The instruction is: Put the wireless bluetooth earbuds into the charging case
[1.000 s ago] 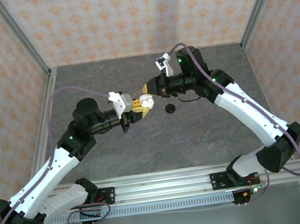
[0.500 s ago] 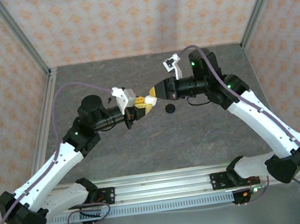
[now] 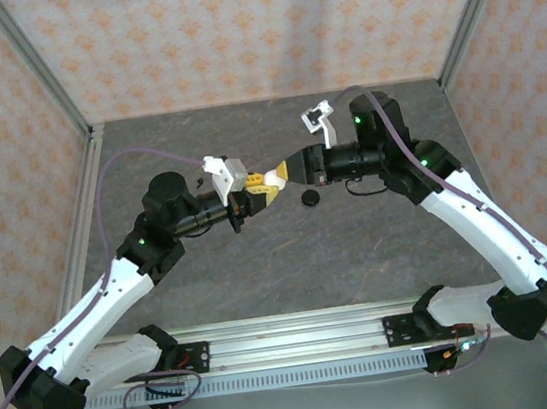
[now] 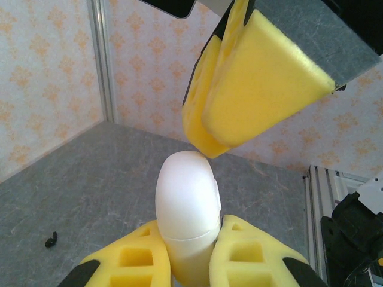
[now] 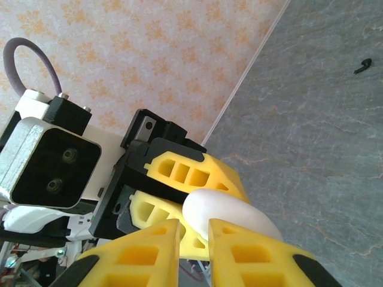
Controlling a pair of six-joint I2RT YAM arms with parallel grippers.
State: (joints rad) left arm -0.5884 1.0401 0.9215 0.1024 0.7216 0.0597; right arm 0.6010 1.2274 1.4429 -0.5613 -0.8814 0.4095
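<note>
Left hand [image 4: 187, 257] grasps the shut case [image 4: 185, 197]; right hand [image 4: 203, 146] clenched at its top; opening and loading earbuds seemingly remain.

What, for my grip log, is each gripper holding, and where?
Left gripper clamps the glossy white pebble-shaped plastic charging case by its lower half. Right gripper's tips touch its top; grip unclear.

Left arm [image 3: 104, 295], right arm [image 3: 477, 216] raised, reaching inward. Left fingers [image 4: 248, 251] clamped; right fingers [image 4: 263, 89] narrowly parted, tips near left's.
</note>
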